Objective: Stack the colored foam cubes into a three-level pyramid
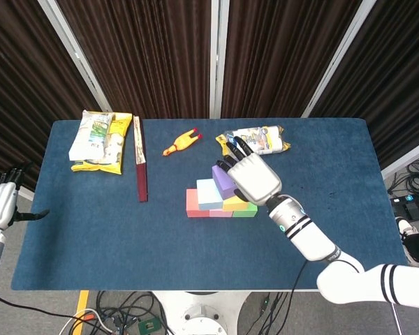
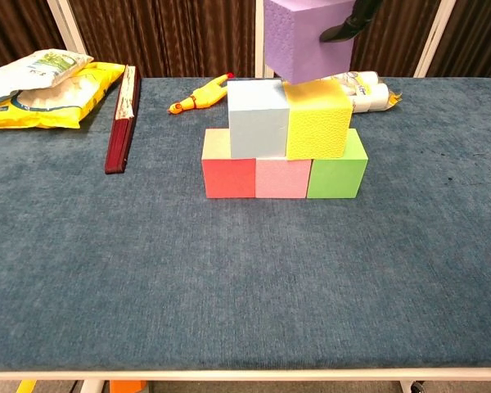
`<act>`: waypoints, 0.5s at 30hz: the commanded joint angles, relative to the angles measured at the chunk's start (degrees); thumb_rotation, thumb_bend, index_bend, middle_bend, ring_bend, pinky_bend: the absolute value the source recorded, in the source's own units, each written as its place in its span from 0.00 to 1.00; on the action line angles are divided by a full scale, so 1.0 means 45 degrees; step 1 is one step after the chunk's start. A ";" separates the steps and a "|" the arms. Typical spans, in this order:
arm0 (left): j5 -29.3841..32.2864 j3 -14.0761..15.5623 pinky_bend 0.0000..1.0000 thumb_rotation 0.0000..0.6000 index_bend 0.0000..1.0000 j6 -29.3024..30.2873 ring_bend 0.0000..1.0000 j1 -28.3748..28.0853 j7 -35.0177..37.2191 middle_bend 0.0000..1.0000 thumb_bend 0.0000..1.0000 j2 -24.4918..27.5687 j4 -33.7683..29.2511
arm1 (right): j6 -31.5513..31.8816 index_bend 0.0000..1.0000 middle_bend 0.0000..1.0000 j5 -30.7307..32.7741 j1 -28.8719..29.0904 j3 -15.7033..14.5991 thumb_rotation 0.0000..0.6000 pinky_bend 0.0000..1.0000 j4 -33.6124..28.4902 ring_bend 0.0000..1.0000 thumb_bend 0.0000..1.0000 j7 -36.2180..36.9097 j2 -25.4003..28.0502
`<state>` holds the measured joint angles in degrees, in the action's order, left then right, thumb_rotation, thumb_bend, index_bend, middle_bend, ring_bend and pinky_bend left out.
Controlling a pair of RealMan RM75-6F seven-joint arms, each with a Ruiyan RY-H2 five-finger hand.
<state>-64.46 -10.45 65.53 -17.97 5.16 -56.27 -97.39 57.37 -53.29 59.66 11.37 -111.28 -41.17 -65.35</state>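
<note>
A red cube [image 2: 229, 176], a pink cube [image 2: 282, 178] and a green cube [image 2: 337, 170] form the bottom row on the blue table. On them sit a light blue cube [image 2: 257, 119] and a yellow cube [image 2: 317, 121]. My right hand [image 1: 251, 176] grips a purple cube [image 2: 308, 38] and holds it in the air just above the second row, over the yellow cube; in the head view the purple cube [image 1: 222, 181] shows left of the hand. My left hand [image 1: 1, 204] hangs open off the table's left edge, holding nothing.
At the back left lie snack bags [image 1: 99, 139] and a dark red flat book [image 1: 140, 167]. A rubber chicken [image 1: 181, 143] and a packet [image 1: 262, 138] lie behind the stack. The table's front half [image 2: 245, 286] is bare cloth.
</note>
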 commanded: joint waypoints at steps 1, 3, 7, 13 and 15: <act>0.0035 -0.0002 0.10 1.00 0.09 -0.0051 0.00 -0.0016 0.0010 0.05 0.07 -0.0012 0.0039 | 0.0479 0.23 0.41 0.0576 0.0250 0.0062 1.00 0.00 -0.0198 0.08 0.20 -0.0695 -0.0481; 0.0035 0.0003 0.10 1.00 0.09 -0.0073 0.00 -0.0023 0.0019 0.05 0.07 -0.0023 0.0069 | 0.0662 0.22 0.41 0.0849 0.0350 0.0072 1.00 0.00 -0.0252 0.08 0.19 -0.0989 -0.0662; 0.0015 0.0030 0.10 1.00 0.09 -0.0090 0.00 -0.0009 0.0060 0.05 0.07 -0.0054 0.0128 | 0.0940 0.21 0.41 0.1283 0.0526 0.0051 1.00 0.00 -0.0255 0.08 0.18 -0.1457 -0.0989; -0.0016 0.0062 0.10 1.00 0.09 -0.0129 0.00 0.0009 0.0167 0.05 0.07 -0.0123 0.0259 | 0.1238 0.20 0.40 0.1675 0.0733 0.0055 1.00 0.00 -0.0152 0.08 0.17 -0.1816 -0.1404; -0.0038 0.0075 0.10 1.00 0.09 -0.0134 0.00 0.0021 0.0211 0.05 0.06 -0.0147 0.0302 | 0.1302 0.19 0.39 0.1763 0.0757 0.0046 1.00 0.00 -0.0142 0.08 0.17 -0.1835 -0.1512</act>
<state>-64.62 -10.12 64.93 -17.89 6.09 -56.91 -96.05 63.12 -45.55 62.97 11.61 -111.98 -49.33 -71.95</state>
